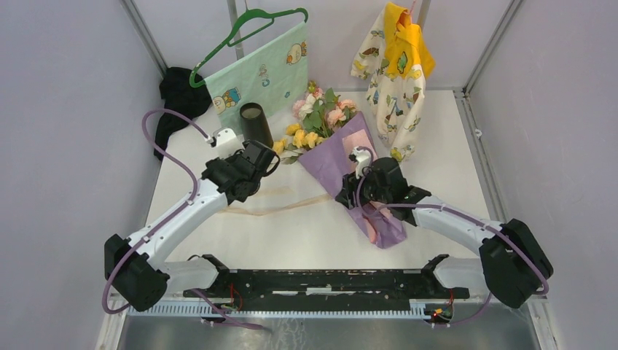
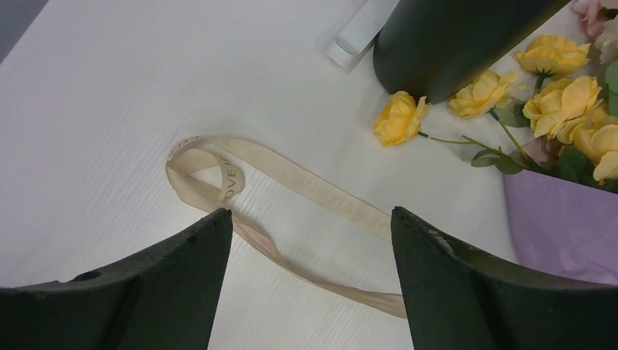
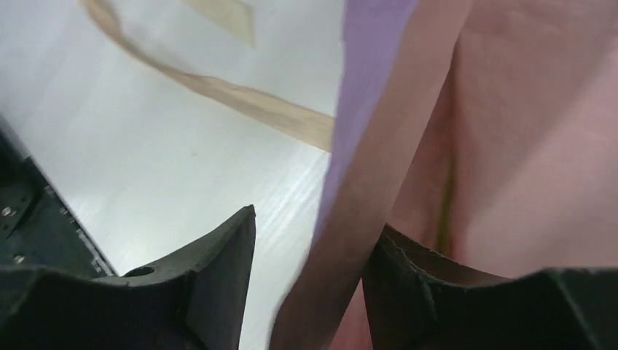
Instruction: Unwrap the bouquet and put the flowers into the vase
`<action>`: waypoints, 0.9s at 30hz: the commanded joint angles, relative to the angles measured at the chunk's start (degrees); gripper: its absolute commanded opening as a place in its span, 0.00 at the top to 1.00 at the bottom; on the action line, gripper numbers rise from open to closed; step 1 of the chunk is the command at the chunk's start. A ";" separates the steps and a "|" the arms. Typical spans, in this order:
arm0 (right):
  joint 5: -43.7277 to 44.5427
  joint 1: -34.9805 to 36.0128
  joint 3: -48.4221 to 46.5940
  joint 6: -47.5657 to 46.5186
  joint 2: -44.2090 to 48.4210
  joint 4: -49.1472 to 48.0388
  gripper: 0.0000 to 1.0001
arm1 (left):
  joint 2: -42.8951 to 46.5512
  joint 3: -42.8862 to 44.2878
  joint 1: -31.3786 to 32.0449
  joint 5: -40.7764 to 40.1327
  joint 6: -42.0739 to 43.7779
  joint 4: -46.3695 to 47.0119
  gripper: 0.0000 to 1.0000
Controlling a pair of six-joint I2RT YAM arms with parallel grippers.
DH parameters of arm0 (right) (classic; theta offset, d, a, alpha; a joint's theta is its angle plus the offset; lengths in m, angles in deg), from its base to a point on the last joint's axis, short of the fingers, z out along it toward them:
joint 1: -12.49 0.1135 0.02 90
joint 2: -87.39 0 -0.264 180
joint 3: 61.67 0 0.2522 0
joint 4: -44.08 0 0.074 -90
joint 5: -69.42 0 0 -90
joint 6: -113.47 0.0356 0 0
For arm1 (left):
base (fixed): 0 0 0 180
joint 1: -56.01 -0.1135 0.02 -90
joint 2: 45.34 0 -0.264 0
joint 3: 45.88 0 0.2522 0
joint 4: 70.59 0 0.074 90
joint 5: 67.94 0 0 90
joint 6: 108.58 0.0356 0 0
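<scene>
The bouquet (image 1: pixel 342 157) lies on the table in lilac paper (image 2: pixel 561 219), with its pink lower end towards the arms. Its flowers (image 1: pixel 315 117), yellow roses (image 2: pixel 554 95) among them, rest against the foot of the black vase (image 1: pixel 255 124) (image 2: pixel 452 36). The beige ribbon (image 1: pixel 280 206) (image 2: pixel 291 171) (image 3: pixel 240 98) lies loose on the table, left of the wrapper. My left gripper (image 1: pixel 271 162) (image 2: pixel 310 215) hangs open above the ribbon, holding nothing. My right gripper (image 1: pixel 348 195) (image 3: pixel 317 219) is open at the wrapper's lower part. A fold of pink and lilac paper (image 3: pixel 350 219) stands between its jaws.
A mint cloth on a green hanger (image 1: pixel 262 73) and a yellow patterned child's shirt (image 1: pixel 393 65) hang at the back. A black cloth bundle (image 1: pixel 178 95) sits at the back left. A small white object (image 1: pixel 222 136) (image 2: pixel 361 29) lies beside the vase. A black frame (image 1: pixel 328 281) runs along the near edge.
</scene>
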 commanded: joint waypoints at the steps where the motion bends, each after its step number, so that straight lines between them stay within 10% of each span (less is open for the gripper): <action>1: -7.33 4.51 -0.24 4.05 -2.31 -8.30 0.42 | 3.65 0.14 -0.17 -2.33 0.94 1.19 0.15; 16: -16.59 20.31 -9.97 6.95 -25.30 -14.56 0.41 | 9.67 0.46 -0.15 -4.46 -0.85 -2.24 0.14; 27: 6.96 19.94 -15.55 -4.23 -7.34 5.75 0.33 | 9.64 -3.64 -0.12 0.95 2.58 5.25 0.16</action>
